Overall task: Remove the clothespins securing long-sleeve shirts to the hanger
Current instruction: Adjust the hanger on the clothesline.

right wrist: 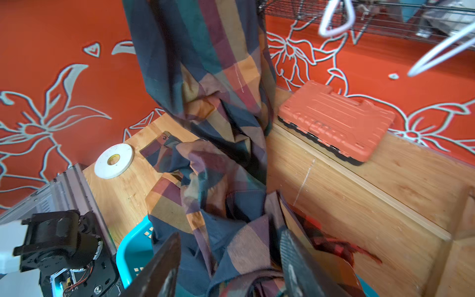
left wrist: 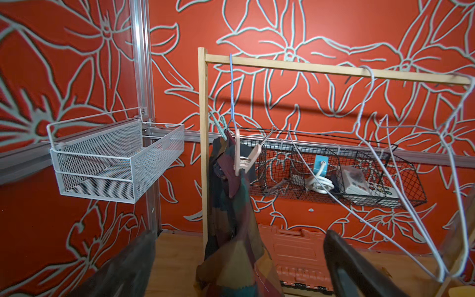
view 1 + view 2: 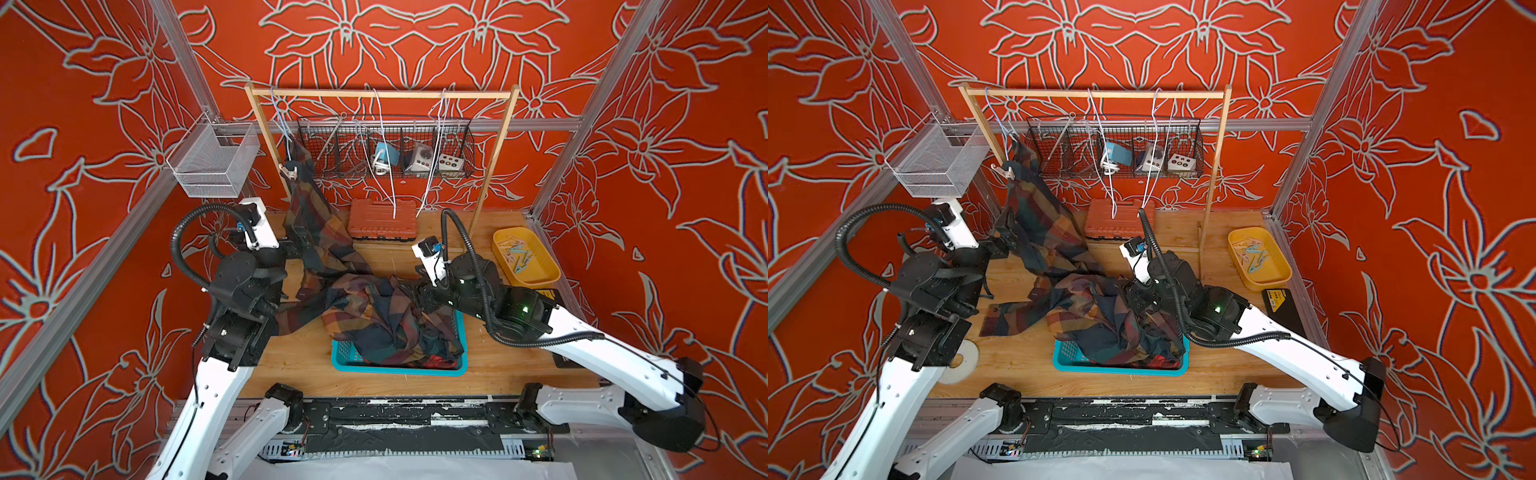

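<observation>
Right hand is hovering released over plaid shirts heaped in teal plastic basket, 6 o'clock. Left hand is gaping at pale pink clothespin pinning hung plaid shirt, 11 o'clock.

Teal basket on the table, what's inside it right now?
A dark plaid shirt is heaped in the teal basket, spilling over its rim, with red-and-black check fabric showing underneath. The basket's floor is mostly covered.

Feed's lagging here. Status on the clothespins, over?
Left gripper open, facing hanging shirt. Right gripper open over basket pile. Pink clothespin, mint clothespin clipped at shirt's top. Empty hangers dangling alongside.
</observation>
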`<state>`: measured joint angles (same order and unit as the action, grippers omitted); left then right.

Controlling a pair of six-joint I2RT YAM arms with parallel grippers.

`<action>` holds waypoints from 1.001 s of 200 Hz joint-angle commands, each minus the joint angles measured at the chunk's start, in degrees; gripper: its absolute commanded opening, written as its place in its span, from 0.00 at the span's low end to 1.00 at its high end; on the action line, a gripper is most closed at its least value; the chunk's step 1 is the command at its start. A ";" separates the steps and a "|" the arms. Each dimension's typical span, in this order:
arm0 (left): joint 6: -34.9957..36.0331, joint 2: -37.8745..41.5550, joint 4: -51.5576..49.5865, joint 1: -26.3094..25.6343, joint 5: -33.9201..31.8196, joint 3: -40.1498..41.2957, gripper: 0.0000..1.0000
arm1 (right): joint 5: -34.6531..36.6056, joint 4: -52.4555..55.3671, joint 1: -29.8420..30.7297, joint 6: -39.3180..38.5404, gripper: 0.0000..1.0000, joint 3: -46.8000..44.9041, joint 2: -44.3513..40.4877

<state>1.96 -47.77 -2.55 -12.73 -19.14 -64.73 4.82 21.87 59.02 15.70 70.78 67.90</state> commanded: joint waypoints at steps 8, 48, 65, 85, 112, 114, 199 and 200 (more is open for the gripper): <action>-1.69 -5.81 -2.10 2.08 2.78 -1.72 0.97 | -2.86 -0.75 0.14 -0.85 0.64 1.23 0.04; -1.66 -14.12 -2.16 3.88 1.88 -4.56 0.90 | -2.27 -1.57 0.17 -0.54 0.65 -1.79 -2.95; -2.36 -16.15 -1.76 5.13 2.45 -5.18 0.83 | -2.06 -2.10 0.14 -0.31 0.65 -3.16 -4.45; -2.48 -17.89 -1.67 5.57 3.30 -6.25 0.71 | -1.68 -2.13 0.13 -0.32 0.65 -4.26 -5.91; -2.72 -18.97 -1.67 5.63 4.81 -7.63 0.44 | -1.09 -2.03 0.04 -0.59 0.65 -5.19 -7.58; -2.81 -19.01 -1.67 5.62 4.92 -7.68 0.42 | -1.05 -2.05 0.04 -0.54 0.65 -5.26 -7.71; -4.06 -21.19 -2.82 5.60 11.88 -11.41 0.00 | 1.11 -1.85 -0.13 -0.23 0.65 -7.30 -10.72; -4.06 -21.29 -2.82 5.61 12.04 -11.39 0.00 | 1.13 -1.84 -0.18 -0.23 0.65 -7.32 -10.74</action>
<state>-1.10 -68.20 -5.52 -7.31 -10.13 -74.32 4.14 20.58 59.02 15.70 64.16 58.39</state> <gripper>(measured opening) 0.048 0.650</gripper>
